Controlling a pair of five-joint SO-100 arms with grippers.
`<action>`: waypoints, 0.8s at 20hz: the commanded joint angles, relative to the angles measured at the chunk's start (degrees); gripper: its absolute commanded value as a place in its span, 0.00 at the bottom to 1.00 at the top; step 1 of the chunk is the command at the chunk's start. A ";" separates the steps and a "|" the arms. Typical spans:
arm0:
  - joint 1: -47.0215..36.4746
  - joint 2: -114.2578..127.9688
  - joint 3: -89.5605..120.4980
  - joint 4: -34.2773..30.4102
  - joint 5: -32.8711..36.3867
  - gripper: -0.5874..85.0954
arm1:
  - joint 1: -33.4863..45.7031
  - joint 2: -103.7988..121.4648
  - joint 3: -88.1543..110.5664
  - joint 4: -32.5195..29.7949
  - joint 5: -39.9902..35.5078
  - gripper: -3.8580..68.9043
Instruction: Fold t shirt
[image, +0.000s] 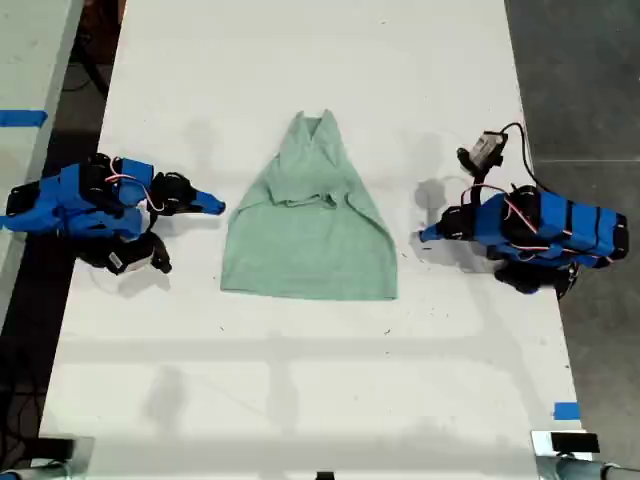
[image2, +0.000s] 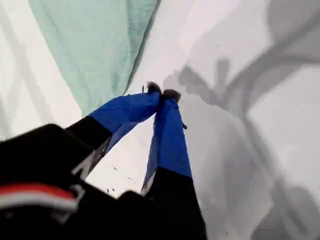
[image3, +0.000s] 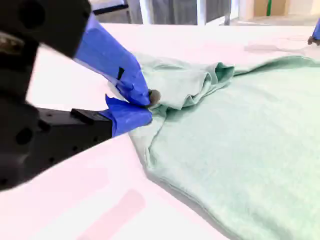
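t shirt (image: 308, 235): flat at the bench (image: 300, 400) centre, narrow end toward 12 o'clock.
my second gripper (image3: 142, 107): at the shirt's 9 o'clock, just beside its edge.
my first gripper (image2: 162, 93): at the shirt's 3 o'clock, slightly apart.

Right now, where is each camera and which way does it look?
Exterior view: overhead, looking down at the t shirt, my first gripper and my second gripper.
First wrist view: rides my first gripper, facing the table beside the shirt.
Second wrist view: rides my second gripper, facing the shirt's edge.
Shared: all three show the shirt.
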 joint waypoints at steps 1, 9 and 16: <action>-0.70 0.44 0.62 0.18 -2.20 0.01 | -1.93 0.62 1.58 1.58 3.96 0.04; -1.05 0.44 0.62 0.18 -2.20 0.01 | 1.32 0.44 0.00 3.25 9.58 0.04; -0.97 0.44 0.62 0.18 -2.20 0.01 | -4.83 -47.02 -36.39 0.44 16.00 0.04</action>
